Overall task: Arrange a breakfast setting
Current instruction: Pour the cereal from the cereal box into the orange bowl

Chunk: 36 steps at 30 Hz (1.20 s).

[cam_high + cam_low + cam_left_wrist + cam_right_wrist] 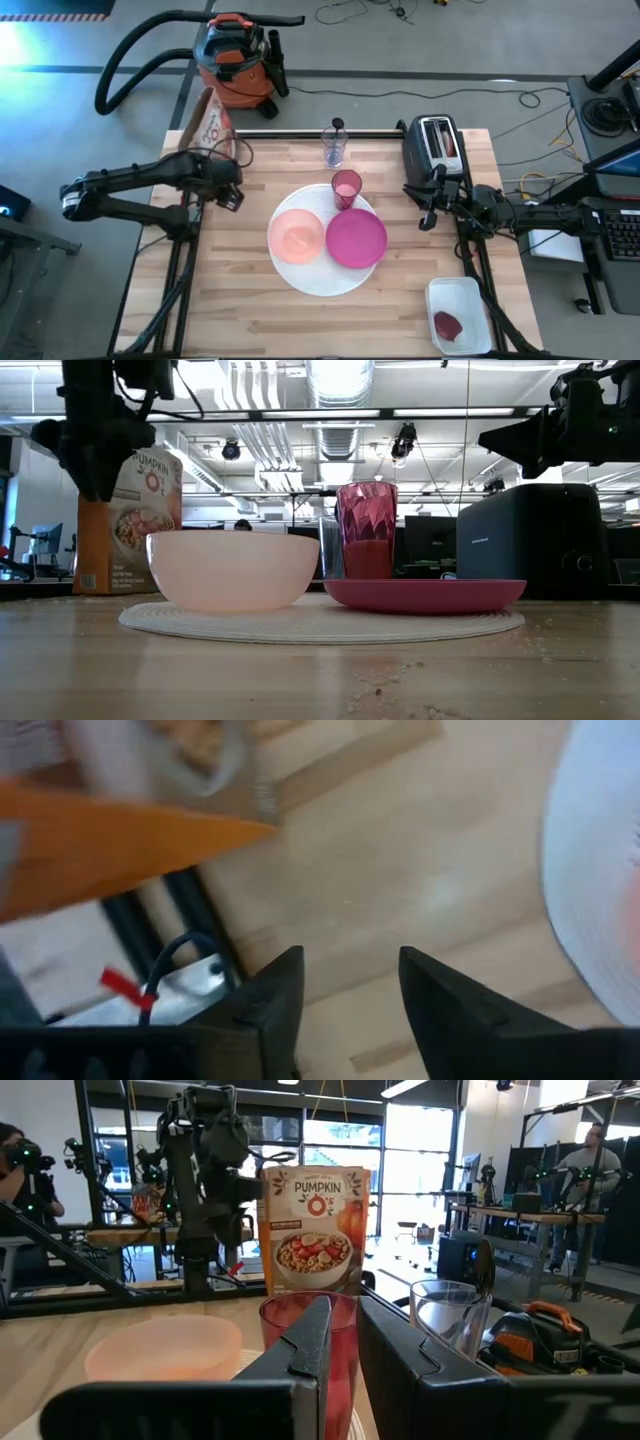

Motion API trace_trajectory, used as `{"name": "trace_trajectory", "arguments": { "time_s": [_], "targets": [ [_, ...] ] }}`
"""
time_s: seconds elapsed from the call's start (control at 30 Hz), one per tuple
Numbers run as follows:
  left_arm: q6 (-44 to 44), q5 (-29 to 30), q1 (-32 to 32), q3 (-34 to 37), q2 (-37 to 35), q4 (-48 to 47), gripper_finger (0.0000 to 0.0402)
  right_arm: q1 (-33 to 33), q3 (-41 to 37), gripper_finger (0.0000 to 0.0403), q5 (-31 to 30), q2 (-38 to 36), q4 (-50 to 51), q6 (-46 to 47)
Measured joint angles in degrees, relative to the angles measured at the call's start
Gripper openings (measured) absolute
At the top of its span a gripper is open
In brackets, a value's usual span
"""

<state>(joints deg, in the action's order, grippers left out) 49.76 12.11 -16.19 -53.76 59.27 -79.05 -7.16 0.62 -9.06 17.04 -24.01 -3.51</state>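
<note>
Presently, the large white round placemat point(318, 272) lies near the middle of the wooden table point(250, 320); the pale pink bowl point(296, 237) sits on its left part and the smaller magenta plate point(356, 238) on its right part, the two just beside each other; the translucent pink cup point(346, 187) stands upright at the placemat's far rim, touching or nearly touching the magenta plate; the clear glass point(334, 146) stands upright behind the cup, near the table's far edge, with a spoon handle rising from it, colour not discernible.

The left gripper point(345, 995) hovers above the table's left part, near a cereal box point(210, 120) that stands at the far left corner; its fingers stand apart with bare wood showing between them and nothing held; the white placemat's rim appears at the side of its wrist view.

The right gripper point(342, 1342) hangs at the table's right side, in front of a black toaster point(436, 146); its fingers are drawn nearly together with only a narrow gap and grip nothing; its wrist view looks across the cup, glass and bowl toward the cereal box.

A white tray point(460, 315) holding a dark red item rests at the near right corner; an orange-and-black shop vacuum point(235, 60) stands on the floor beyond the table.
</note>
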Motion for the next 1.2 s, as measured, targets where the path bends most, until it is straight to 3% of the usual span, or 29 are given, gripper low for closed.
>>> {"name": "trace_trajectory", "arguments": {
  "time_s": [0.3, 0.6, 0.9, 1.2],
  "targets": [
    [7.15, -2.66, 1.95, -0.73, -4.03, -2.40, 0.0215, 0.00, -0.02, 0.0043, 0.00, 0.00, 0.00, 0.00],
    [14.77, 6.22, 3.15, -1.75, -6.85, -7.14, 0.0262, 0.00, -0.02, 0.0043, 0.00, 0.00, 0.04, 0.01],
    [19.74, 17.55, 3.15, -1.75, -7.15, -7.60, 0.0269, 0.00, -0.02, 0.0043, 0.00, 0.00, 0.07, 0.02],
    [23.22, 18.53, 3.82, -1.72, -5.62, -9.20, 0.0288, 0.00, -0.02, 0.0043, 0.00, 0.00, 0.09, -0.01]
  ]
}}
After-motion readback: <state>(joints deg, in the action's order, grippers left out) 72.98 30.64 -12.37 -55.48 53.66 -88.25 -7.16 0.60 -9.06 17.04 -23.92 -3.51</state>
